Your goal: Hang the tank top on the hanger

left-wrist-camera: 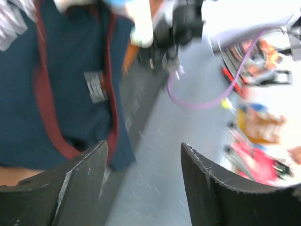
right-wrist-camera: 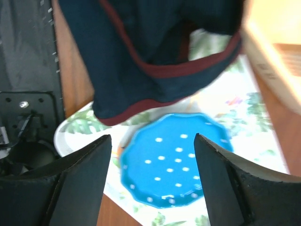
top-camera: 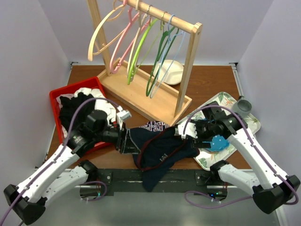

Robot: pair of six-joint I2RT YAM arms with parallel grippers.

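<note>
Presently both tools stand wide and empty: the left tool (left-wrist-camera: 143,150) and right tool (right-wrist-camera: 151,141) flank the long sleeveless navy tank top with dark red trim (top-camera: 160,150), neither gripping it. It lies crumpled on the surface (top-camera: 211,80) in front of the wooden rack (top-camera: 160,101), its lower end drooping over the near edge. Risk: that overhang may drag it off. The thin light-blue hanger (top-camera: 172,29) hangs on the rack, well apart; bunched armholes could snag during threading.

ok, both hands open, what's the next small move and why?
Probably raise the right hand toward the hanger: it hangs on the rack, no hand holds it, and the tank top lies loose between the open left hand and right hand.
</note>
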